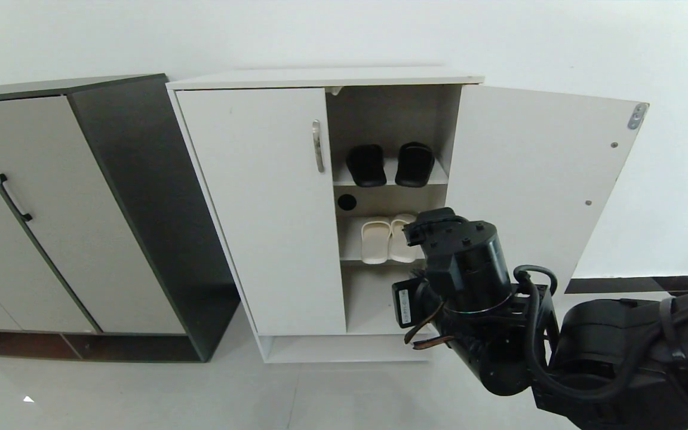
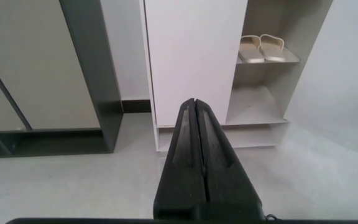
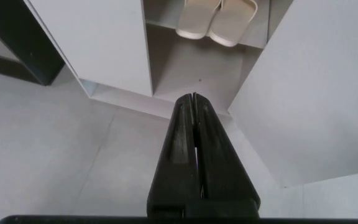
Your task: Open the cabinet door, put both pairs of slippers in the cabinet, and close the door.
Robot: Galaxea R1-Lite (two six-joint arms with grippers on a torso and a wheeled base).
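Right pincer (image 3: 195,98): fingers pressed together, nothing in them. It sits low in front of the white cabinet (image 1: 326,78), tip aimed mostly forward at the open bottom compartment.

Left pincer (image 2: 194,102): also fully closed, empty. The closed left door (image 2: 194,50) is straight ahead of it and well apart from it.

Door state: right door (image 1: 535,179) is swung wide open, on the right pincer's right side and near it. Left door is closed, on that pincer's left, with a metal handle (image 1: 318,146) at its inner edge.

Slippers, both pairs inside:
- white slippers (image 1: 376,240) on the middle shelf, side by side and touching, ahead of and above the right pincer. The right arm (image 1: 469,269) overlaps the pair's right edge in the head view.
- black slippers (image 1: 414,164) one shelf higher, side by side with a small gap, farther up from the pincer.

The bottom compartment (image 3: 191,68) lies directly ahead of the right pincer.

From the left pincer the white pair (image 2: 267,48) is ahead and off to the right, past the closed door's edge.

A dark grey cabinet (image 1: 141,209) stands beside the white one, on the left pincer's left, doors closed.
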